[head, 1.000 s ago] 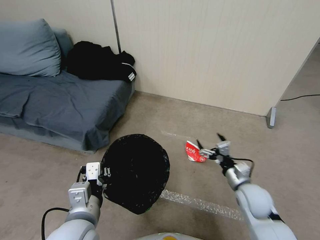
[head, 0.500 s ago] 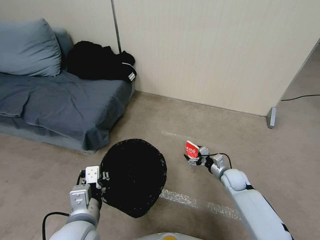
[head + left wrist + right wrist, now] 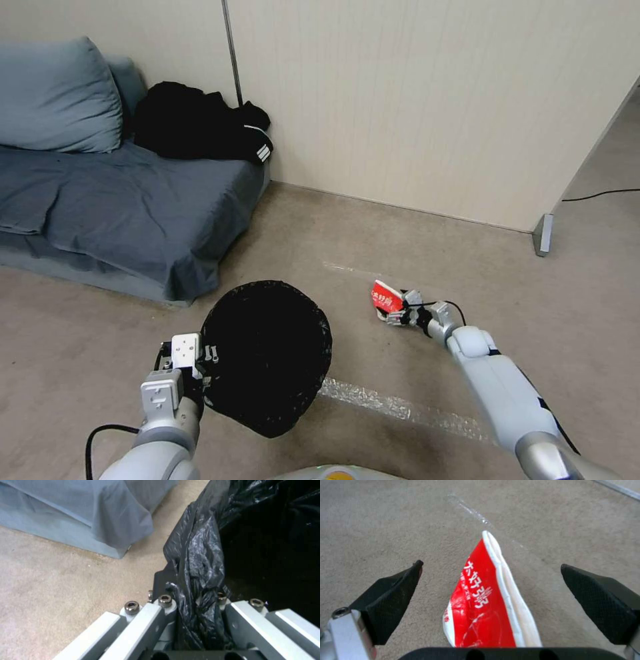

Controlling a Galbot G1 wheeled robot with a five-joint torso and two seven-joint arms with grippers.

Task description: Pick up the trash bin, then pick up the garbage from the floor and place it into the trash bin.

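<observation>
Right wrist view shows the right claw (image 3: pixel 490 585) spread wide around a flattened red paper cup (image 3: pixel 480 605) on the floor; closing could skid it away. Left claw (image 3: pixel 196 620) pinches the trash bin (image 3: pixel 267 353) rim; its slick bag may slip.

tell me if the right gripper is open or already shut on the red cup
Open. In the right wrist view the black fingertips stand wide apart on either side of the flattened red-and-white cup, touching neither side of it; the cup lies on the carpet.
</observation>
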